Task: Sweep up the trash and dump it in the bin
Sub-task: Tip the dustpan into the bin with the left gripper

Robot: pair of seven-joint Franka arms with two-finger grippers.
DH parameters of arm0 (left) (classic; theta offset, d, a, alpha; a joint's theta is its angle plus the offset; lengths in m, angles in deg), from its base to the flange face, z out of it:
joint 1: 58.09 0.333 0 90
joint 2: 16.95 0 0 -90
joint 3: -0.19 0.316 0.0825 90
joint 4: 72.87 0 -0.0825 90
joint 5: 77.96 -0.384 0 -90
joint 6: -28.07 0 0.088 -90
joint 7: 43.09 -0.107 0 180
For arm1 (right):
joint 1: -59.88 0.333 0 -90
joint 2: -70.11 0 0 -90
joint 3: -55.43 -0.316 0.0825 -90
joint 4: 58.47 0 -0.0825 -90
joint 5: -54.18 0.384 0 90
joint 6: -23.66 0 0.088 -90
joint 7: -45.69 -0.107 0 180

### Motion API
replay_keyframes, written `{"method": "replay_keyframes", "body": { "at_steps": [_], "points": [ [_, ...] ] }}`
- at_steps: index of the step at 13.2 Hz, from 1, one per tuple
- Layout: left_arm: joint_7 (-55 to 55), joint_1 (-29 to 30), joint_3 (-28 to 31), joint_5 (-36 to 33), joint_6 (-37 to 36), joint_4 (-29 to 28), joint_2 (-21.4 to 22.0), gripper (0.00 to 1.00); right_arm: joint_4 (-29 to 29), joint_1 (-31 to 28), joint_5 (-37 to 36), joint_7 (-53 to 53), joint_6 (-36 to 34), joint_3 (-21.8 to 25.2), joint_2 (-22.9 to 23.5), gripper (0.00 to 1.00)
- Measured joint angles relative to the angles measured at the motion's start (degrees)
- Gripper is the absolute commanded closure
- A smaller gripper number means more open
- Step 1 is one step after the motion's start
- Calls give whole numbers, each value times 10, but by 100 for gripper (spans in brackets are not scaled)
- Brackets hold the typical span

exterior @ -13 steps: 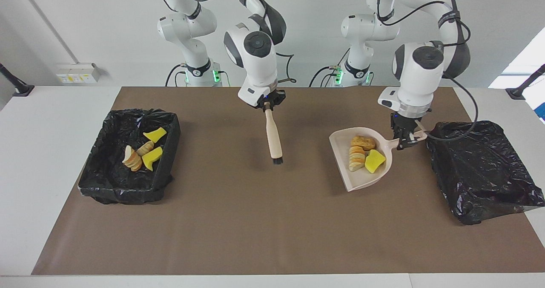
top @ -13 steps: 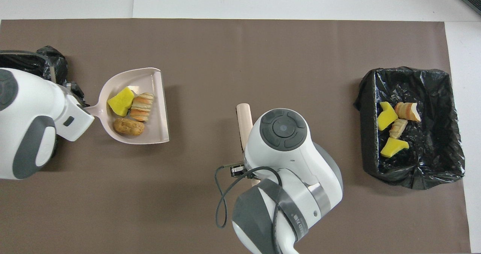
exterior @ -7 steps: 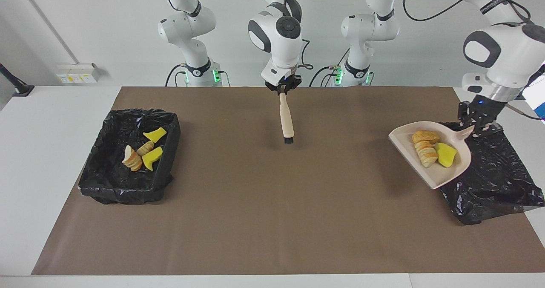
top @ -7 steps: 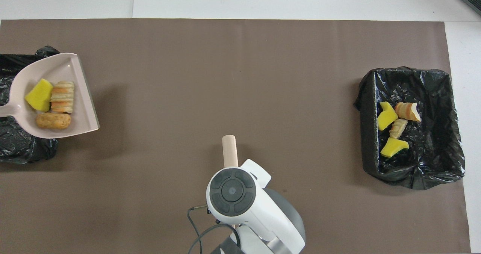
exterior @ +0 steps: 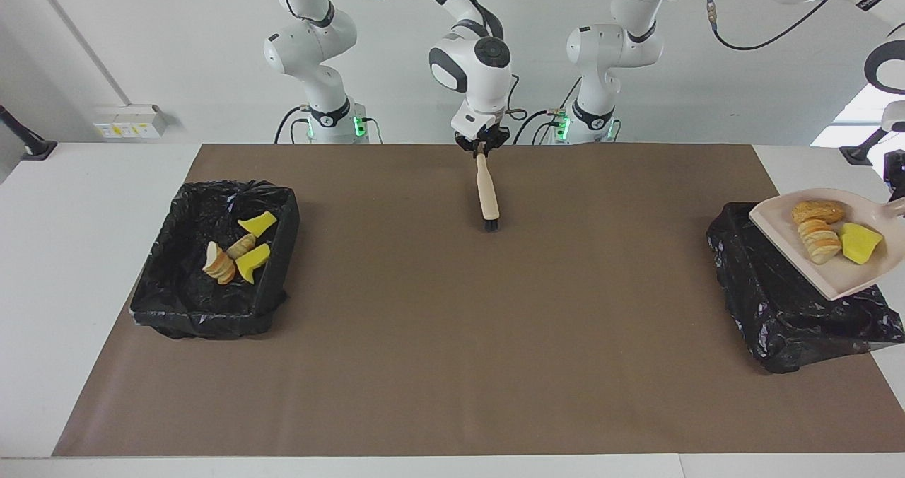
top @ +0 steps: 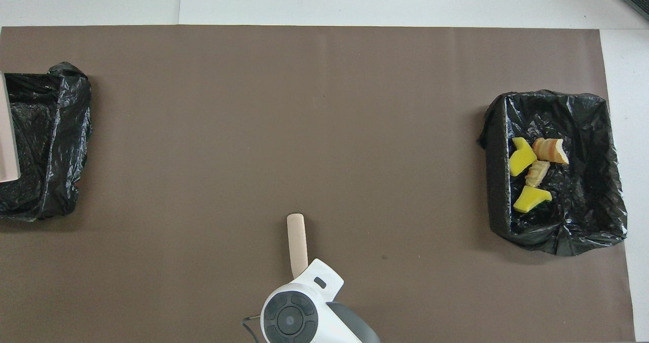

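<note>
Crinkled glossy black plastic bin liners (exterior: 799,301); beside them, matt brown paper-like table cover (exterior: 452,336); smooth, perhaps wooden, brush handle (exterior: 485,188).

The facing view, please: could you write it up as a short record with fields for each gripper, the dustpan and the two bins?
right gripper: shut on the brush, which hangs bristles-down over the mat's back part
left gripper: at the picture's edge, holding the dustpan's handle
dustpan: raised over the bin at the left arm's end, carrying three pieces of trash
bin at the right arm's end: holds four pieces
</note>
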Motion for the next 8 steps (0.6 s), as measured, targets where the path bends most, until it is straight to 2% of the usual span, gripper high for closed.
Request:
{"method": "replay_keyframes", "body": {
  "at_steps": [2, 5, 6, 7, 8],
  "points": [
    [0, -1, -3, -58, 28, 15, -20, 100, 0, 0, 0, 0, 0, 1, 0, 100],
    [2, -4, -10, -190, 53, 17, -27, 100, 0, 0, 0, 0, 0, 1, 2, 100],
    [2, -9, -12, -228, 55, 17, -27, 100, 0, 0, 0, 0, 0, 1, 4, 71],
    [2, -16, -15, -262, 55, 18, -27, 100, 0, 0, 0, 0, 1, 1, 6, 1],
    [3, -21, -15, -281, 54, 18, -27, 100, 1, 0, 0, 0, 1, 1, 7, 0]
  ]
}}
